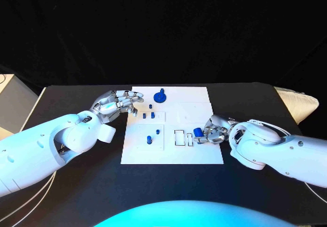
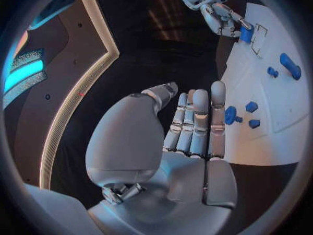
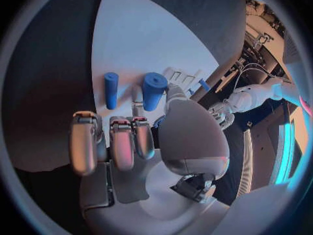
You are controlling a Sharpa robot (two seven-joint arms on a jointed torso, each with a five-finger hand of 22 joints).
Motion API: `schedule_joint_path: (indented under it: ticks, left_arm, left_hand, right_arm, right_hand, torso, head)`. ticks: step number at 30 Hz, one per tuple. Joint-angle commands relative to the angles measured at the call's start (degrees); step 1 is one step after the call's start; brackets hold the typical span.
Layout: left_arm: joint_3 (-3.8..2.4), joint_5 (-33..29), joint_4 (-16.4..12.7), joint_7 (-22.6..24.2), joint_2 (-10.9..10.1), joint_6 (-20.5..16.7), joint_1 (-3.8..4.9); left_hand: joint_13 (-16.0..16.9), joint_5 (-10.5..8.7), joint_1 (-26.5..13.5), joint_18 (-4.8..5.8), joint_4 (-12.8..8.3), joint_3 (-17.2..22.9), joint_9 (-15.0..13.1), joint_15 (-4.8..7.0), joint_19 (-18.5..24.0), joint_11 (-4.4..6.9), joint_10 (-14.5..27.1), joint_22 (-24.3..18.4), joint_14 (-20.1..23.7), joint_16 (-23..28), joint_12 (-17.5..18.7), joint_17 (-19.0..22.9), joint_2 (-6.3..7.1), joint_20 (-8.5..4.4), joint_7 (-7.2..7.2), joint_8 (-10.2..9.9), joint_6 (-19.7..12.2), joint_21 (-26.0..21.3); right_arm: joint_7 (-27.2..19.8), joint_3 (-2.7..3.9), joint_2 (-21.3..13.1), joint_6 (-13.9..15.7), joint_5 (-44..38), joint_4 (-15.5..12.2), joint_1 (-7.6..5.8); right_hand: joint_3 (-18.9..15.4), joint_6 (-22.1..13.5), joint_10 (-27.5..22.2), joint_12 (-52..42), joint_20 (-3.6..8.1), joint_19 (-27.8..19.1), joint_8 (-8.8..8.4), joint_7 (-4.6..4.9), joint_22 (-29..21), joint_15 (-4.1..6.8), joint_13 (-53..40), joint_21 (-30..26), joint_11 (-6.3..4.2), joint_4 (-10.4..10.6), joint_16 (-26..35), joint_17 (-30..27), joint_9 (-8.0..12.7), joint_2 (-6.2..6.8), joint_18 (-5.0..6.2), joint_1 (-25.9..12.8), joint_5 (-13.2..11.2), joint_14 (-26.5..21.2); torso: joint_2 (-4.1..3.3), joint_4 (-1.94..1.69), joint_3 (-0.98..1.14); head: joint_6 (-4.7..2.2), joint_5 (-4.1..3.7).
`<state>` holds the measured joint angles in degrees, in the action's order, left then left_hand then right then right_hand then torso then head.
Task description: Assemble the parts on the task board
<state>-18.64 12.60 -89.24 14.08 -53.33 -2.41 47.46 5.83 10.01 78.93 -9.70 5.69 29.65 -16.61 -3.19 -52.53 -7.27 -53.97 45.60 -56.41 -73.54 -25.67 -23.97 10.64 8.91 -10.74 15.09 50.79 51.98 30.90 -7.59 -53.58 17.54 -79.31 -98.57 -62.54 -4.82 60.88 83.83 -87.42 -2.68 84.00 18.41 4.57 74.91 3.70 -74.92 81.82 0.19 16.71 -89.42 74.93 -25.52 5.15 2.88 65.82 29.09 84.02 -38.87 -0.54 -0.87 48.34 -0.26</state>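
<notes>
The white task board (image 1: 194,153) lies mid-table. My right hand (image 1: 213,132) rests at the board's right edge and pinches a stubby blue cylinder (image 1: 197,131) between thumb and fingers, beside two rectangular slots (image 1: 180,137). The right wrist view shows that cylinder (image 3: 154,90) at the fingertips of my right hand (image 3: 146,141), with a thinner blue peg (image 3: 111,90) next to it. My left hand (image 1: 118,103) hovers at the board's far left edge, holding nothing, with its fingers (image 2: 195,122) stretched out side by side. A blue gear (image 1: 160,97) and several small blue pegs (image 1: 150,113) stand on the board.
A pale cushion-like object (image 1: 300,103) lies at the table's back right corner. A light box (image 1: 9,101) stands off the table's left side. Bare black tabletop (image 1: 89,184) stretches in front of the board.
</notes>
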Motion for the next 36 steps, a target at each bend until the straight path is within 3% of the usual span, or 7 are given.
schedule_joint_path:
  ticks: [1, 8, 19, 23, 26, 31, 36]
  left_arm:
    - [-0.05, -0.5, -0.2, -0.1, 0.0, 1.4, -0.05]
    - [-0.05, -0.3, 0.0, -0.3, -0.1, 1.5, -0.05]
    - [-0.05, -0.3, 0.1, -0.5, 0.1, 1.7, -0.05]
    - [-0.05, -0.3, 0.2, -0.6, 0.2, 1.9, -0.05]
    - [-0.05, -0.3, 0.2, -0.6, 0.2, 2.0, -0.05]
    - [-0.05, -0.3, 0.2, -0.7, 0.3, 2.2, -0.05]
    - [-0.05, -0.3, 0.2, -0.8, 0.4, 2.3, -0.05]
  left_hand:
    - [0.1, 0.15, -0.2, -0.84, 0.1, 0.2, 0.1, -0.34, -0.3, -0.12, 0.0, -0.1, 0.1, 0.3, 0.4, 0.0, 0.12, 0.24, -0.01, -0.1, 0.2, -0.2]
    - [0.1, 0.16, -0.2, -0.85, 0.1, 0.2, 0.1, -0.33, -0.3, -0.12, 0.0, -0.1, 0.2, 0.4, 0.4, 0.0, 0.1, 0.24, -0.02, -0.1, 0.2, -0.2]
    - [0.1, 0.16, -0.2, -0.85, 0.1, 0.2, 0.1, -0.33, -0.3, -0.12, 0.0, -0.1, 0.2, 0.4, 0.4, 0.0, 0.1, 0.24, -0.02, -0.1, 0.2, -0.2]
    - [0.1, 0.18, -0.1, -0.85, 0.0, 0.3, 0.1, -0.32, -0.3, -0.13, 0.0, -0.1, 0.2, 0.4, 0.4, 0.0, 0.04, 0.23, -0.02, -0.1, 0.2, -0.3]
    - [0.1, 0.18, -0.1, -0.85, 0.0, 0.3, 0.1, -0.32, -0.3, -0.13, 0.0, -0.1, 0.2, 0.4, 0.4, 0.0, 0.04, 0.23, -0.02, -0.1, 0.2, -0.3]
    - [0.1, 0.15, -0.2, -0.84, 0.1, 0.2, 0.1, -0.33, -0.3, -0.15, 0.0, -0.1, 0.2, 0.4, 0.4, 0.0, 0.05, 0.23, -0.06, -0.1, 0.2, -0.3]
    - [0.1, 0.15, -0.2, -0.84, 0.1, 0.2, 0.1, -0.33, -0.3, -0.15, 0.0, -0.1, 0.2, 0.4, 0.4, 0.0, 0.05, 0.23, -0.06, -0.1, 0.2, -0.3]
  right_arm:
    - [0.3, -0.32, -0.1, 1.9, 2.4, 0.0, 0.44]
    - [-0.3, -0.29, -1.2, 6.3, 7.5, -2.2, 0.42]
    - [-2.1, 0.0, -2.9, 8.5, 13.9, -5.8, -1.28]
    - [-2.7, 0.04, -2.7, 7.5, 15.2, -6.5, -1.75]
    - [-3.2, 0.04, -2.0, 5.9, 16.0, -6.4, -1.88]
    - [-3.5, -0.02, 0.0, 4.0, 16.3, -5.3, -1.92]
    - [-3.0, -0.15, 1.8, 2.1, 15.7, -4.1, -1.85]
  right_hand:
    - [0.6, 0.1, 4.9, -0.3, 0.49, 3.6, 0.48, -0.59, 10.7, 0.23, -13.4, 0.8, -0.48, 0.0, -0.3, 14.2, 0.3, -0.98, -1.23, 1.2, 2.1, 5.8]
    - [2.7, 0.3, 5.1, -0.6, 0.65, 3.9, 0.6, -0.82, 11.4, 0.41, -13.6, 1.8, -0.7, 0.0, -0.6, 15.1, 0.3, -1.7, -1.45, 2.4, 5.9, 6.0]
    - [3.9, 0.4, 5.2, -0.8, 0.75, 4.2, 0.64, -0.92, 11.9, 0.5, -13.8, 2.6, -0.81, -0.1, -0.6, 15.1, 0.3, -0.65, -1.63, 3.5, 6.0, 6.0]
    - [4.0, 0.4, 5.2, -0.8, 0.75, 4.2, 0.65, -0.9, 12.0, 0.5, -13.8, 2.6, -0.8, 0.0, -0.6, 15.1, 0.3, -0.46, -1.63, 3.4, 5.8, 6.0]
    - [4.1, 0.5, 5.2, -0.7, 0.72, 4.2, 0.66, -0.79, 12.0, 0.42, -13.8, 2.7, -0.69, 0.1, -0.6, 15.1, 0.3, 0.11, -1.65, 2.3, 5.0, 6.0]
    - [4.1, 0.5, 5.2, -0.7, 0.7, 4.2, 0.67, -0.78, 12.1, 0.4, -13.8, 2.7, -0.67, 0.1, -0.6, 15.1, 0.3, 0.26, -1.66, 2.0, 4.7, 6.0]
    - [4.4, 0.5, 5.2, -0.6, 0.67, 4.3, 0.68, -0.76, 12.2, 0.37, -13.7, 2.8, -0.65, 0.0, -0.6, 15.1, 0.3, 0.4, -1.69, 1.6, 3.6, 6.0]
  torso:
    - [0.1, -0.02, 0.0]
    - [0.12, -0.02, -0.04]
    - [0.21, 0.06, -0.01]
    - [0.1, -0.09, 0.08]
    - [0.08, 0.0, 0.03]
    - [0.09, 0.13, 0.04]
    - [0.07, -0.01, -0.01]
  head:
    - [-0.07, 0.03]
    - [-0.36, -0.09]
    - [-0.61, 0.14]
    - [-0.63, 0.25]
    - [-0.57, 0.37]
    - [-0.51, 0.47]
    - [-0.43, 0.3]
